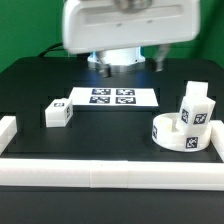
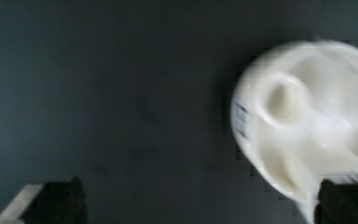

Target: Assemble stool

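The white round seat [image 1: 183, 133] lies at the exterior view's right, with a blocky tagged leg [image 1: 195, 105] standing upright on or in it. Another leg [image 1: 57, 113] lies alone at the exterior view's left. My gripper [image 1: 128, 62] hangs high over the black table, near the seat, and is blurred. In the wrist view the seat [image 2: 309, 120] shows as a blurred white disc with a hole. My gripper [image 2: 202, 205] is open and empty. Its dark fingers [image 2: 51, 205] stand wide apart, one in front of the seat's edge.
The marker board [image 1: 112, 98] lies flat at the middle back. A long white border rail [image 1: 110, 176] runs along the front edge, and a short rail piece [image 1: 6, 133] stands at the exterior view's left. Black table [image 1: 110, 135] lies between the leg and the seat.
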Controlling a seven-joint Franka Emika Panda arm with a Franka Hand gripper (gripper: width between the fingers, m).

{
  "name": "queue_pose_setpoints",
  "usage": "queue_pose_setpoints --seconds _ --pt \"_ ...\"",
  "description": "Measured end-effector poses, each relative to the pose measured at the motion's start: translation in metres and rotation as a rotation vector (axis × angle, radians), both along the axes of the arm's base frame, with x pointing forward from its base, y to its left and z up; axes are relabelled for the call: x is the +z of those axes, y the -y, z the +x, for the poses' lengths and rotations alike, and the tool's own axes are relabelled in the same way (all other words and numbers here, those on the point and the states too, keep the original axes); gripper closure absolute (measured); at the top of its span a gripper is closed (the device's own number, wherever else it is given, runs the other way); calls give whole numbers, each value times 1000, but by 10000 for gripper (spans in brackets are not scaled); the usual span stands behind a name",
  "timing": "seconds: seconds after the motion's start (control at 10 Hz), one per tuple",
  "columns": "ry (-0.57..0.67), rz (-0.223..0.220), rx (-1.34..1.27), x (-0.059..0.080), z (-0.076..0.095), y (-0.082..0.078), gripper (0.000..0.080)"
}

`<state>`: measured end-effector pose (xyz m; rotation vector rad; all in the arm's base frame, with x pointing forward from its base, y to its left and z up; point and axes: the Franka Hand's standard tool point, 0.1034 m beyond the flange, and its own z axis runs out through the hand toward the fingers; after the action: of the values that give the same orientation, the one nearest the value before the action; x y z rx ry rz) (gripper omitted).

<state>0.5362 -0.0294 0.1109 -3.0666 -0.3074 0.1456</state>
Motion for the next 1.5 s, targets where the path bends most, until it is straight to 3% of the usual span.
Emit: queue_pose_setpoints --seconds 0.2,0.3,0.8,1.0,1.2,1.5 --pt "0 -8 26 1 -6 44 151" --pt "3 -9 43 2 -7 56 151" --pt "-1 -8 44 0 -8 54 151" --pt "-75 -17 -60 -3 -28 80 151" --pt "-52 -24 3 -8 -30 110 151" --pt "-72 -19 2 -10 -31 103 151"
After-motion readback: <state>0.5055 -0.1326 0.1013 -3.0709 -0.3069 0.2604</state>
